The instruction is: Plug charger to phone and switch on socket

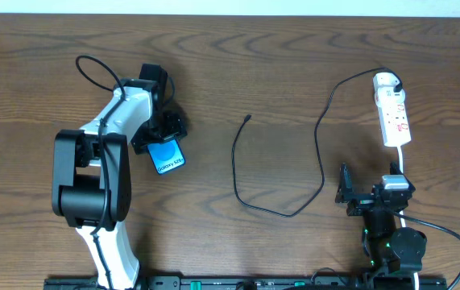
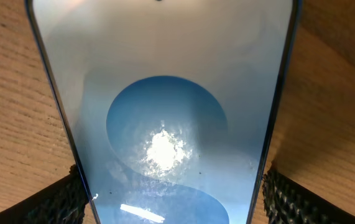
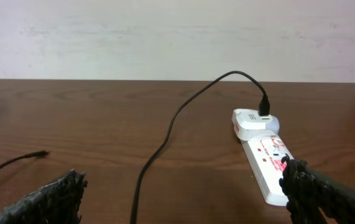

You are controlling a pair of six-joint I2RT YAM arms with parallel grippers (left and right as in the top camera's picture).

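Though unclear overhead, phone (image 2: pixel 165 93) between L-claw's open fingers

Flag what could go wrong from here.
1. The left gripper is set to pinch the phone by its thin edges; it may slip or twist when the plug pushes in.
2. The plug tip lies loose, far from the open right gripper; the thin cable may be hard to pick up.

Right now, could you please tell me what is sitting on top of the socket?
A white adapter sits on the far end of the socket, the black cable plugged into it. What lies beneath it is covered.
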